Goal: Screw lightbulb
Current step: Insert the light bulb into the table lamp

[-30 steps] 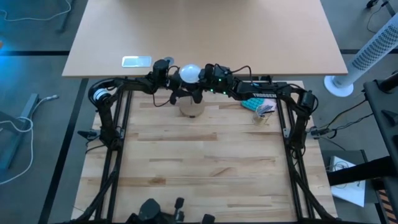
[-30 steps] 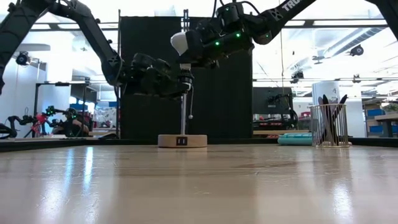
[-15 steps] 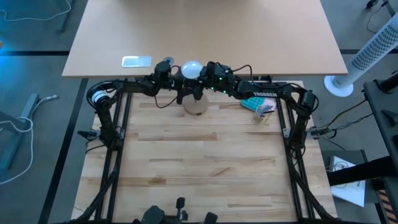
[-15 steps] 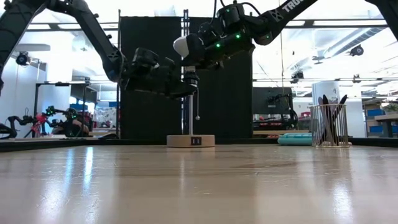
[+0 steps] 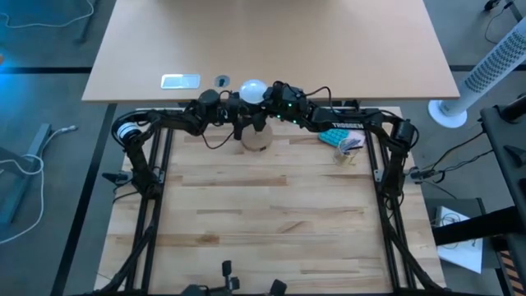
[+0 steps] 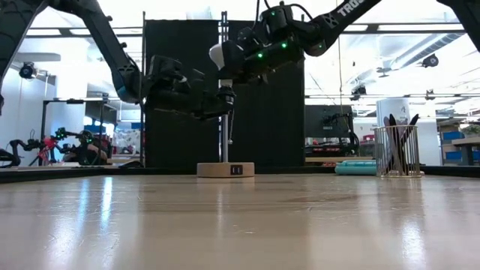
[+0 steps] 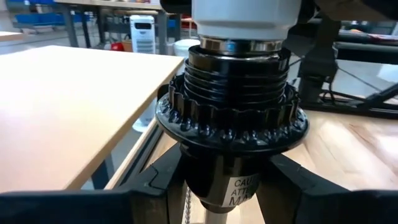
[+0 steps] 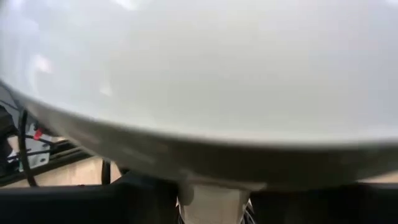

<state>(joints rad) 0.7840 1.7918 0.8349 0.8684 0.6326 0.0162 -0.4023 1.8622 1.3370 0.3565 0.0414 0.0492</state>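
The pale plank table [image 5: 271, 214] carries a round wooden base [image 6: 225, 170] with a thin upright post. At the post's top, the left gripper [image 7: 224, 186] is clamped round a ribbed black socket [image 7: 233, 106]. The right gripper [image 6: 238, 61] holds the smooth white lightbulb [image 5: 253, 90] directly above, its grey neck seated in the socket's mouth.

A: Surface? Light butcher-block wooden table [image 5: 271, 214], planks running left to right, black frame rails down both sides.

B: What sits on it?

A: Round pale wooden lamp base [image 6: 225, 170] at the far edge, centre. To its right, a flat teal packet [image 5: 332, 136] and a clear wire-mesh cup of dark utensils [image 6: 394, 151].

B: Behind?

A: Separate tan tabletop [image 5: 329, 49], small silver rectangular plate [image 5: 181, 80] lying on it.
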